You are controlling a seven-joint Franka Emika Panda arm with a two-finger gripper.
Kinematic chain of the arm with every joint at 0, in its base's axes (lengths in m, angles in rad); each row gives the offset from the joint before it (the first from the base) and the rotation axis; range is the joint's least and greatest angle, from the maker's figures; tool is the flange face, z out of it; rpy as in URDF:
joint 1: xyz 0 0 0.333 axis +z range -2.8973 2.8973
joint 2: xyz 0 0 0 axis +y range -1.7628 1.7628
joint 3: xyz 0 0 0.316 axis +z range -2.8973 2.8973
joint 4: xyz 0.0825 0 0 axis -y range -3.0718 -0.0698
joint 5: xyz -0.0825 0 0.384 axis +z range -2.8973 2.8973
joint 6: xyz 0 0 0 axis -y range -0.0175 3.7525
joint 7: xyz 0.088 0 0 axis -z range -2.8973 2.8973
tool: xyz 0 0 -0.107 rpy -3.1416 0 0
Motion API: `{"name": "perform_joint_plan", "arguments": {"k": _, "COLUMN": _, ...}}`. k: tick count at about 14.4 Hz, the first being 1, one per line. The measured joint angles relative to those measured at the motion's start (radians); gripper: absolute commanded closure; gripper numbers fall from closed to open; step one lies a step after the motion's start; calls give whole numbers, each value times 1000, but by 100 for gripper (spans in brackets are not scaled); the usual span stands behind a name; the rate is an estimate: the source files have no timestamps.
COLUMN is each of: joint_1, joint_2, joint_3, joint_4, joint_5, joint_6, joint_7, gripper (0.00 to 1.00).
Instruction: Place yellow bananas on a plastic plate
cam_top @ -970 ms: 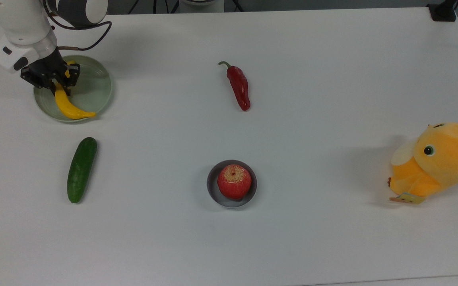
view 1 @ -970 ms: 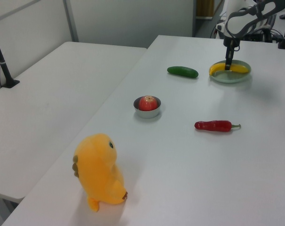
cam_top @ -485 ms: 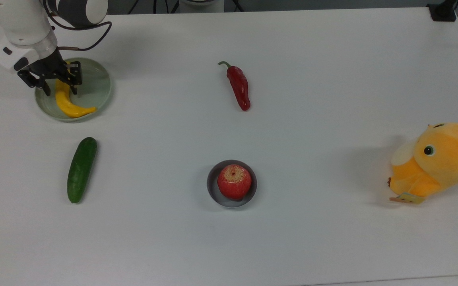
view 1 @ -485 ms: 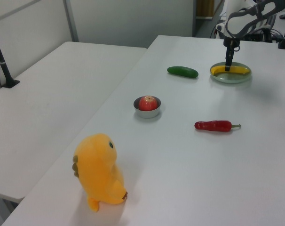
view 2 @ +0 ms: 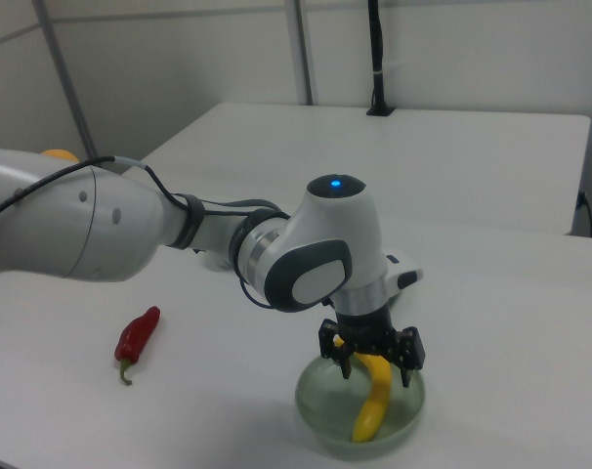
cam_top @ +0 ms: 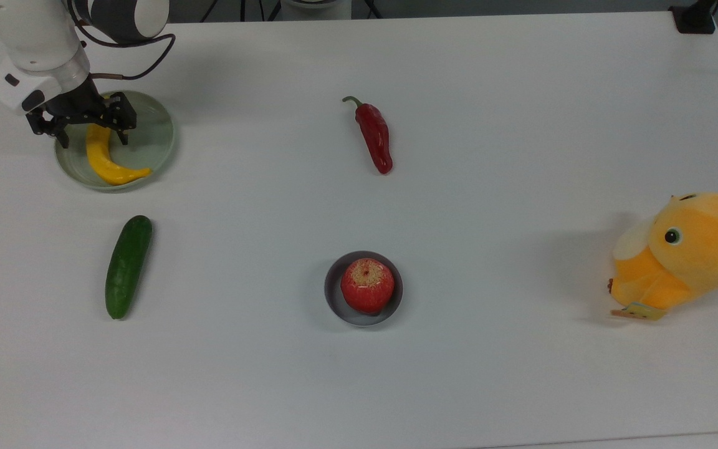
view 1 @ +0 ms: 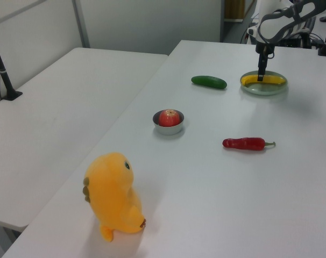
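Nearest the top view's bottom edge of the worktop, a small dark grey dish holds a red apple. Level with it, a dark green cucumber lies bare towards the top view's left edge, and an orange plush toy sits at the top view's right edge. Farther back, a red chilli pepper lies on the bare worktop near the middle.

In the far corner at the top view's left, the pale green plastic plate holds the yellow banana, which lies wholly inside the raised rim. The banana is slim, glossy, bright yellow and curved. Its long axis runs from under the pincer down towards the top view's bottom, then bends so the pointed tip aims at the top view's right.

The pincer stands spread wide over the banana's upper end, one finger on either side, not touching the fruit.
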State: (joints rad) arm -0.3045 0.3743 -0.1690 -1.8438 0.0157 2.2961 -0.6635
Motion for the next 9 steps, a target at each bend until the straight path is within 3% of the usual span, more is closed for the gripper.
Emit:
{"name": "perform_joint_plan", "arguments": {"k": 4, "joint_1": 0, "joint_2": -19, "joint_3": 0, "joint_4": 13, "joint_5": 1, "joint_6": -24, "joint_7": 48, "gripper": 0}}
{"name": "perform_joint_plan", "arguments": {"k": 6, "joint_1": 1, "joint_2": -80, "joint_3": -1, "joint_4": 64, "joint_5": 4, "joint_6": -146, "joint_7": 149, "gripper": 0}}
{"name": "perform_joint_plan", "arguments": {"k": 9, "joint_1": 29, "joint_2": -212, "joint_3": 1, "joint_4": 193, "joint_5": 39, "joint_6": -401, "joint_7": 407, "gripper": 0}}
